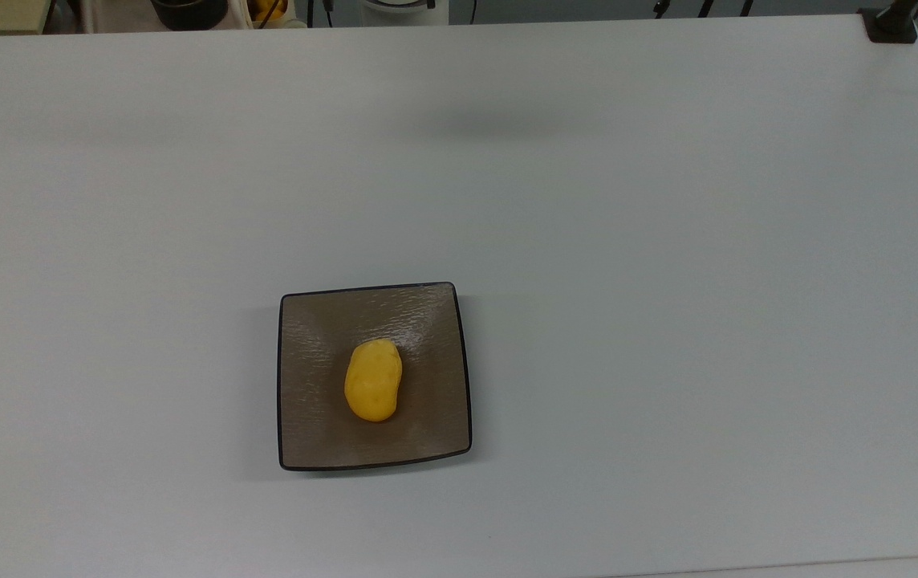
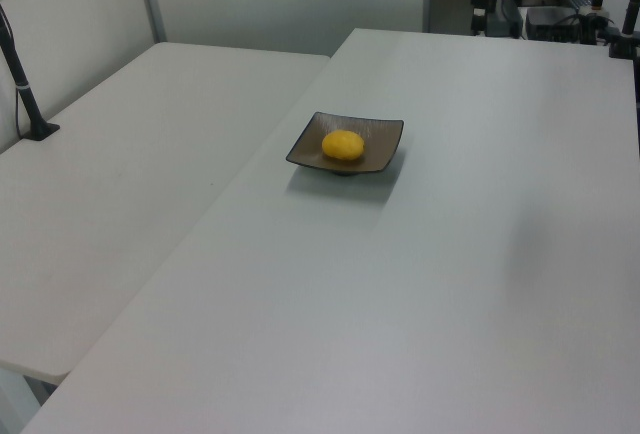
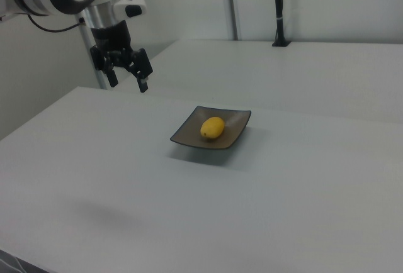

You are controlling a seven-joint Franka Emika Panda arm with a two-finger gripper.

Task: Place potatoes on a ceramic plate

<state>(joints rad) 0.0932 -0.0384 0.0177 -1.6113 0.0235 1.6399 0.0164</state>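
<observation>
On the ceramic plate (image 1: pixel 322 417) lies the potato (image 1: pixel 373 380); the pincer (image 3: pixel 128 85) hangs released, empty.

The white arm reaches in from the right view's left, wrist bent downward. Its black gripper (image 3: pixel 129 84) hangs in the air, fingers spread apart and empty.

Potato (image 1: pixel 373 380): one, smooth, glossy, yellow-orange oval, slightly lumpy. Lies flat approx. at centre of ceramic plate (image 1: pixel 310 417), long axis running top-to-bottom in top view. Plate: square, grey-brown, glossy w/ faint streaks, thin black rim, rounded corners, edges turned up a bit. Sits level on the pale counter (image 1: pixel 668 281), in lower-left-of-centre part of top view. Potato touches plate only.
</observation>
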